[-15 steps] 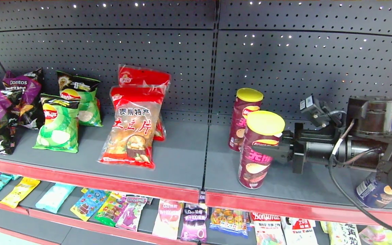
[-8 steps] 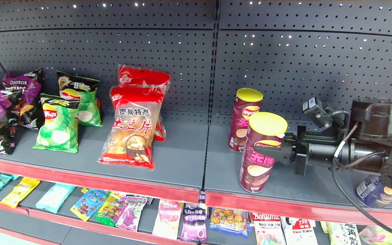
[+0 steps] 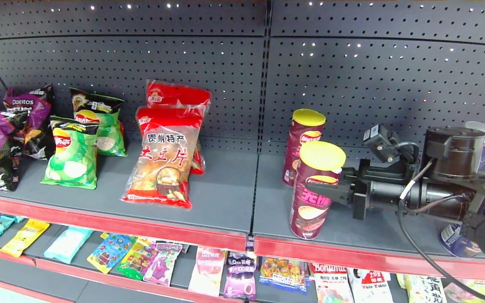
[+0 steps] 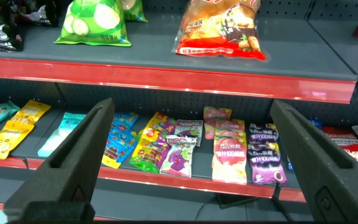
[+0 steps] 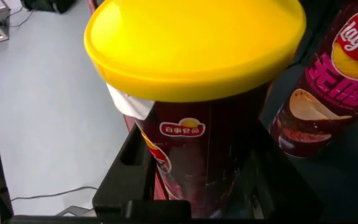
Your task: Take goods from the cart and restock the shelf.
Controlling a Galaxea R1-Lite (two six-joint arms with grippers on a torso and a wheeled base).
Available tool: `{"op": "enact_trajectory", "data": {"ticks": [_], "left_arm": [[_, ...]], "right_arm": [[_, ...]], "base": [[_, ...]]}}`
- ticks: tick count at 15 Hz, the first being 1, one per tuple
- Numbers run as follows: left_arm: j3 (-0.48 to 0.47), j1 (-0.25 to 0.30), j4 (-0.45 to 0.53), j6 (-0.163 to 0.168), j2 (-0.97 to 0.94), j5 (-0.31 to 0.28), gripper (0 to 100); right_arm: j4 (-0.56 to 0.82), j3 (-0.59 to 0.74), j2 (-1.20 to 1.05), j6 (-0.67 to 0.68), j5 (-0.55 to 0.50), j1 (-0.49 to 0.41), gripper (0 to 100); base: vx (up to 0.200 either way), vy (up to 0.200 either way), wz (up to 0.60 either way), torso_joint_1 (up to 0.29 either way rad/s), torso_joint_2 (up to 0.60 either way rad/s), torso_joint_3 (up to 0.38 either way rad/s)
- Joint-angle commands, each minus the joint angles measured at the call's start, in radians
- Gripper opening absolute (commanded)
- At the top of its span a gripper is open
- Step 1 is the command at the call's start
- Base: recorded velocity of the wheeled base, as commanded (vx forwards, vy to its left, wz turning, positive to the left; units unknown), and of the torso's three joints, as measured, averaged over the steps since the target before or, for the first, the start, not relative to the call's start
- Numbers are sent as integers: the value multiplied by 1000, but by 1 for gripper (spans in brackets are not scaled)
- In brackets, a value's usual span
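Just in front of the rear can (image 3: pixel 303 143), right gripper (image 3: pixel 319 188) is clenched on the front chip can (image 3: pixel 315 210), which leans slightly. I cannot tell whether its base touches the shelf (image 3: pixel 225 202). Left gripper (image 4: pixel 191 155) gapes, nothing held. Risk, as I judge it: letting go while tilted tips it off the shelf or back into the rear can. Yellow lid (image 5: pixel 194 43) on; contents hidden.

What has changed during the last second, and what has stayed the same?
The right hand, still shut on the front chip can, carried it slightly down and toward the robot's left. The rear chip can and the snack bags on the shelf kept their places.
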Motion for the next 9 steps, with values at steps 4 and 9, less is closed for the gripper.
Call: {"op": "enact_trajectory", "data": {"ticks": [4,9], "left_arm": [[0,0,0,-1,1,0,100],[0,0,0,1,1,0,100]], "right_arm": [[-45,-3,38,1,0,8,0],[-46,13,38,15,-1,8,0]], "base": [[0,0,0,0,0,0],[0,0,0,0,0,0]]}}
